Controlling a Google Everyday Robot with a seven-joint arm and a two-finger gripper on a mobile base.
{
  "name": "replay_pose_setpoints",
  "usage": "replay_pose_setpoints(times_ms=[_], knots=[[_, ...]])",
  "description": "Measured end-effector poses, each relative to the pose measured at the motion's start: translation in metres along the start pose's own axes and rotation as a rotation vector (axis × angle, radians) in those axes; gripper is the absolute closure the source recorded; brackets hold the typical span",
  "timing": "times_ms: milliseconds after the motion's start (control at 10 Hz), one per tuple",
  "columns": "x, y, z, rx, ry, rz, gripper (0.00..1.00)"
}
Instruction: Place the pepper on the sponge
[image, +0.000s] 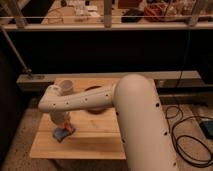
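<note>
The blue sponge (60, 135) lies flat near the front left of the pale wooden table (95, 142). A bit of the orange-red pepper (69, 130) shows at the sponge's right edge; I cannot tell whether it rests on the sponge or just beside it. My gripper (63, 125) points down from the white arm (82, 100), directly over the sponge and pepper, and hides part of both.
A dark round bowl (95, 107) sits mid-table, mostly behind the arm. A pale translucent cup (66, 88) stands at the back left. A low ledge and a dark wall run behind the table. Black cables (192, 135) lie on the floor to the right.
</note>
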Motion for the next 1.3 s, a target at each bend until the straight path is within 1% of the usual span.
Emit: replay_pose_setpoints(times_ms=[1300], knots=[[-0.0028,-0.0051,-0.0019,-0.003,-0.011,-0.033,0.76]])
